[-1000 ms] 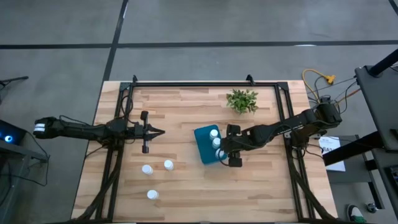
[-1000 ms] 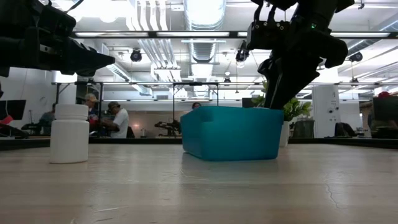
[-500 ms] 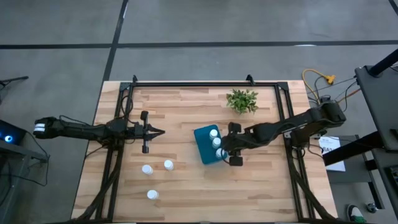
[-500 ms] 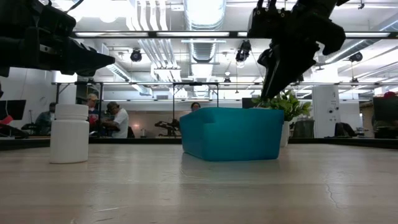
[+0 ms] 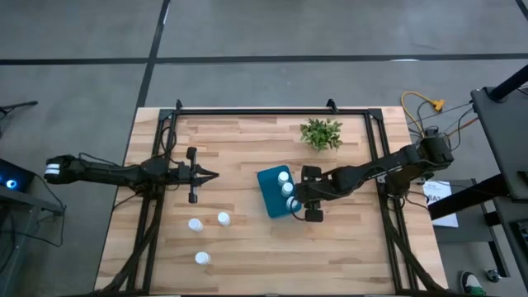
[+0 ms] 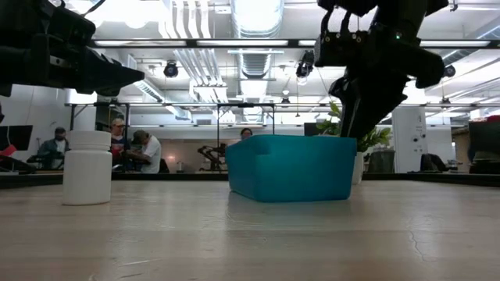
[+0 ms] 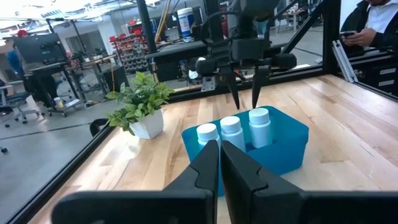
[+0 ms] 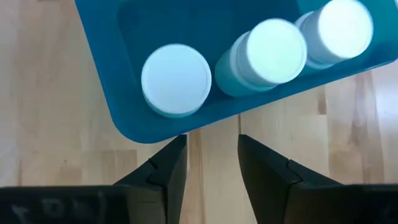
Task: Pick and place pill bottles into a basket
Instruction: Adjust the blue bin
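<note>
Three pill bottles (image 7: pixel 231 133) already stand in a row along the right wall of the basket (image 5: pixel 271 198), which sits mid-table just near of the plant (image 5: pixel 321 132). Three more bottles (image 5: pixel 195 224) wait on the bare wood to the near left, well apart from the bin.

Right gripper (image 8: pixel 210 163) hangs over the basket's right rim w/ nothing between its fingers; they stand parted, empty, pointing down at the edge of the bin and the wood beside it. Looks to me like the release step is done, so the job now is straightening the basket: stay low and take it by the rim, otherwise a fingertip could clip the nearest cap and tip the row.

Left gripper (image 5: pixel 208 174) is pinched closed, empty, hovering left of the basket and far of the loose bottles. Since those three lie on its side, I'd guess it's better placed for the next pick; it needs to open first, then come down square over a cap.
</note>
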Available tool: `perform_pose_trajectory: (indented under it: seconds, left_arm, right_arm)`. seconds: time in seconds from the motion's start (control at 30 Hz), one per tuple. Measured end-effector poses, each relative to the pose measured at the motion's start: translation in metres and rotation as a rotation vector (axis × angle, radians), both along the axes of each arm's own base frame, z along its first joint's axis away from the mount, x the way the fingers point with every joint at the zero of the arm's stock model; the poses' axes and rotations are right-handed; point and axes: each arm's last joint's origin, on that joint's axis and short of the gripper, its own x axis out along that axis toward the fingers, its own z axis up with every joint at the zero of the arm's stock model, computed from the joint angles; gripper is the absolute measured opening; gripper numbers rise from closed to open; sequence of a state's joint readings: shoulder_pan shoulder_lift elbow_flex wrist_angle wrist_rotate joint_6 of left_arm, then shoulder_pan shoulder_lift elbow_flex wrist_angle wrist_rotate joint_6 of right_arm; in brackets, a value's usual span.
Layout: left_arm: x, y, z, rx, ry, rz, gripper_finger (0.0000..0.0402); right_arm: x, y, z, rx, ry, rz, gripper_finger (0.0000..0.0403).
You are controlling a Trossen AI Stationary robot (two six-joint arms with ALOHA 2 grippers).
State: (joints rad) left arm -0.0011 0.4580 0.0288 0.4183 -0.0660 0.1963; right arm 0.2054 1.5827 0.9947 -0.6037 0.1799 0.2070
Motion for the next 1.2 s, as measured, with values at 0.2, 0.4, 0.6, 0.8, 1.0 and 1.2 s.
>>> perform_pose_trajectory:
  seconds: [0.2,0.4,0.6,0.8,1.0,1.2]
  left_arm:
    - [0.0000,0.0000,0.0000,0.001,0.000,0.000,0.0000]
    - [0.0000,0.0000,0.0000,0.002,0.000,0.000,0.0000]
    - [0.0000,0.0000,0.0000,0.002,0.000,0.000,0.0000]
    - [0.0000,0.0000,0.0000,0.003,0.000,0.000,0.0000]
    - [0.0000,0.0000,0.0000,0.003,0.000,0.000,0.0000]
    - [0.0000,0.0000,0.0000,0.003,0.000,0.000,0.0000]
  right_arm:
    - [0.0040,0.0009,-0.0003,0.008,-0.038,0.002,0.0138]
    - [0.0069,0.0015,0.0010,0.017,-0.069,0.006,0.0140]
    - [0.0065,0.0014,0.0008,0.017,-0.066,0.006,0.0132]
    - [0.0030,0.0003,0.0000,0.003,-0.033,-0.002,0.0128]
    - [0.0035,0.0004,0.0000,0.005,-0.038,-0.002,0.0130]
    - [0.0095,0.0027,-0.0002,0.042,-0.095,0.034,0.0129]
